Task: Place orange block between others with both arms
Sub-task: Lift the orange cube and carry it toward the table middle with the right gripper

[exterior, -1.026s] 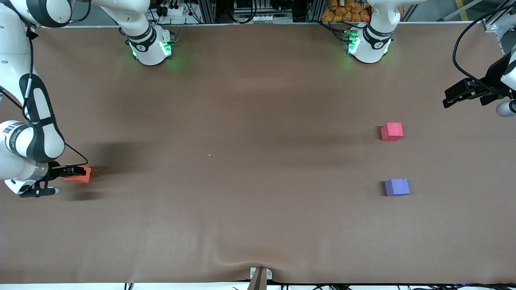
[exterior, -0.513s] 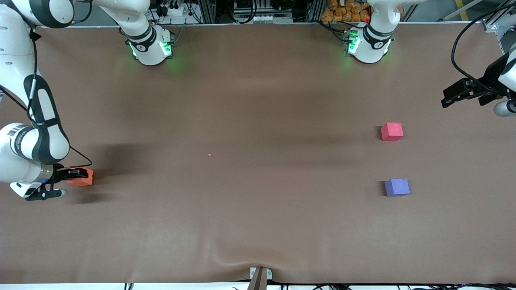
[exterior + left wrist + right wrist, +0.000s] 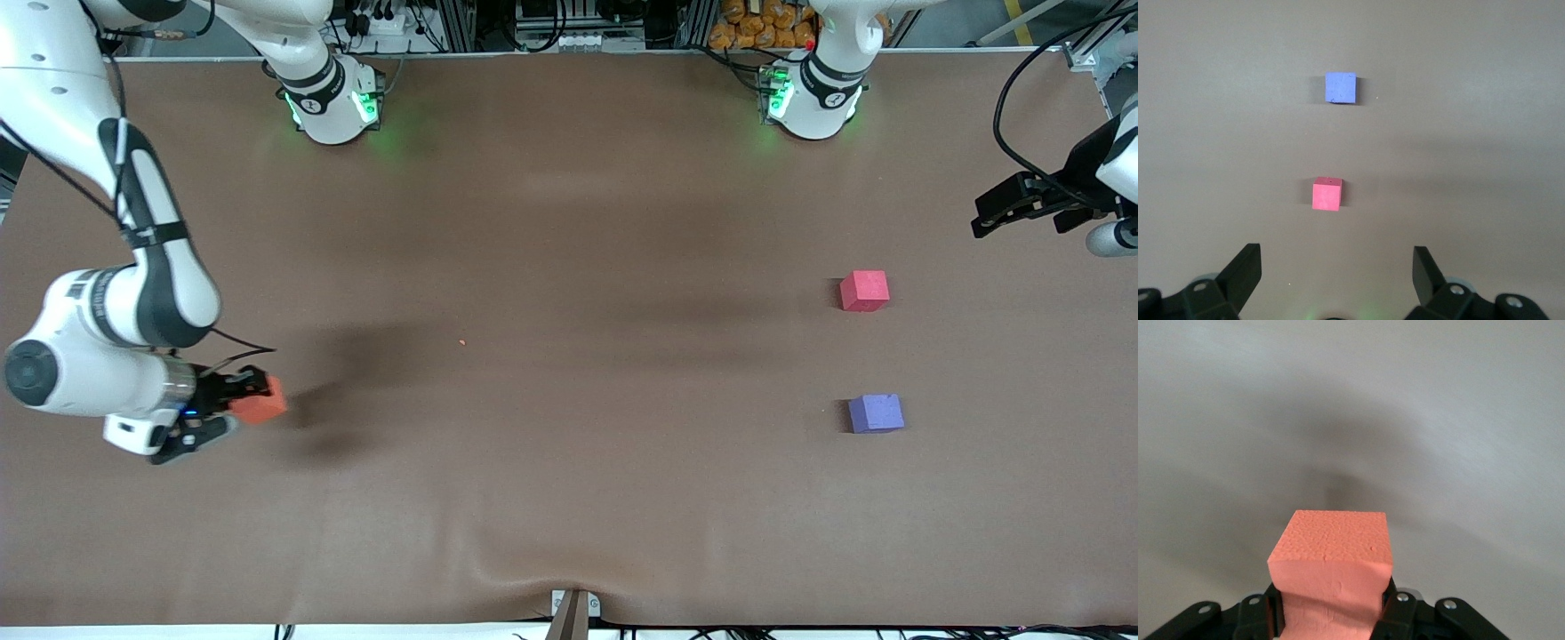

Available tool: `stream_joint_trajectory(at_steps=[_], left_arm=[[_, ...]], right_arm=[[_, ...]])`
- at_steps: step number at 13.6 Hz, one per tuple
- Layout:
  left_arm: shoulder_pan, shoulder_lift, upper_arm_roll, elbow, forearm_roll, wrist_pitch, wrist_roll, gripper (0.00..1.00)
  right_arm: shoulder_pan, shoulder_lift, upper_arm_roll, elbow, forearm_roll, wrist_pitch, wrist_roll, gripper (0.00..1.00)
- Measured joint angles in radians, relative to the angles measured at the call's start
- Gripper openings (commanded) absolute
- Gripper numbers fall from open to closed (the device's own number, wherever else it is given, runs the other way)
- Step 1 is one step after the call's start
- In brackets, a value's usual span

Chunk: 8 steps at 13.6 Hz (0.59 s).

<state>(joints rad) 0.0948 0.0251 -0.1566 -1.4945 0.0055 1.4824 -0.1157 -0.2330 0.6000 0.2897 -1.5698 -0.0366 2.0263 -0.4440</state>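
right gripper [image 3: 238,402]: lower left of the front view, up off the brown worktop [image 3: 569,462], pinching the small orange foam block [image 3: 261,402] | left gripper [image 3: 1337,267]: spread wide, waiting over the pinkish-red foam cube [image 3: 864,291] | purple foam cube [image 3: 876,413]: below it
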Motion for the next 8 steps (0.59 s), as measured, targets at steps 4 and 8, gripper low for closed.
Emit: stream_joint_trajectory(at_steps=[4, 8], left_arm=[[0.000, -0.010, -0.002, -0.003, 0.000, -0.011, 0.000, 1.00], [0.000, -0.024, -0.003, -0.022, 0.000, -0.013, 0.000, 1.00]], right_arm=[[0.015, 0.000, 0.027, 0.000, 0.005, 0.000, -0.002, 0.00], [0.062, 0.000, 0.080, 0.005, 0.037, 0.003, -0.006, 0.00]])
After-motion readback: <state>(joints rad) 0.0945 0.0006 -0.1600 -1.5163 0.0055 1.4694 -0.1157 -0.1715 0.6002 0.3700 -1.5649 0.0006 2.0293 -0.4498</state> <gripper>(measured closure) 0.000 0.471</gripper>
